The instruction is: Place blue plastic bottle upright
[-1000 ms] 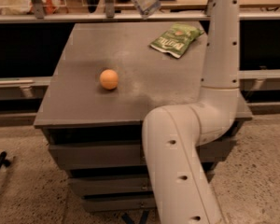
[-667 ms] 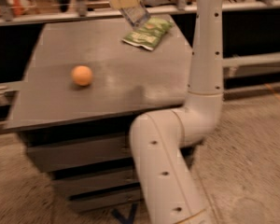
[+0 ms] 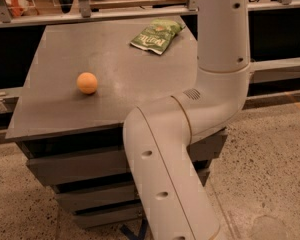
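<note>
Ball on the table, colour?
The ball is plain orange, clearest in the camera view. The gripper is out of frame, past the top edge.

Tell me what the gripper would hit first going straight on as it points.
Cannot tell: the gripper is out of view, past the top edge where the white arm exits. An orange ball and a green snack bag lie on the table.

table (image 3: 115, 99) matte grey | ball (image 3: 87, 83) at 9 o'clock on it, plain orange | snack bag (image 3: 156, 36) at 1 o'clock, green with pale lettering | arm (image 3: 190, 124) off-white (dark round holes along it) | floor (image 3: 270, 159) speckled beige | gripper out of view past the top edge
</note>
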`<state>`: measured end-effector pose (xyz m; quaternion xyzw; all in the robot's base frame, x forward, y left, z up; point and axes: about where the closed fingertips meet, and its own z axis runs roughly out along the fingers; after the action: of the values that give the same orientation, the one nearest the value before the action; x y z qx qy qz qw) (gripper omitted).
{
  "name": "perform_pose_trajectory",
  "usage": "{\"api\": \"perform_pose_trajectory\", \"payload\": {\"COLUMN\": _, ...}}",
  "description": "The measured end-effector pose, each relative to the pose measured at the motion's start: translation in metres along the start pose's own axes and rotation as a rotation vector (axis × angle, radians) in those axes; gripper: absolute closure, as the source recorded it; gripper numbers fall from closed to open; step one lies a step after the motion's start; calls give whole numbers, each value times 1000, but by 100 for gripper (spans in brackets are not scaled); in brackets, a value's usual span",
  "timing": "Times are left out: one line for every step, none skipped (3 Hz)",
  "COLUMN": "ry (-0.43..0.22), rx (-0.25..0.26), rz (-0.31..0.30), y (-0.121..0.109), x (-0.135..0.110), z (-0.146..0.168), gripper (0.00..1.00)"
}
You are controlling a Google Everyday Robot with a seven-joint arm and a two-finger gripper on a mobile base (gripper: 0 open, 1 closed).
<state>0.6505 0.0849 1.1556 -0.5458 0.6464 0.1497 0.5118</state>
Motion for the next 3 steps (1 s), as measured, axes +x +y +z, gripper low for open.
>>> {"api": "perform_pose_trajectory", "payload": {"ry": 130, "rx": 36, "rz": -129, "y": 9, "x": -38, "z": -8, "gripper": 100}}
{"api": "perform_pose_trajectory", "payload": {"ry": 304, "rx": 49, "rz": -284, "y": 20, "x": -56, "z": 16, "gripper": 100}}
{"api": "perform_pose_trajectory", "payload": {"ry": 527, "rx": 51, "rz": -373, "y": 11, "x": -31, "z": 52, "gripper": 100}}
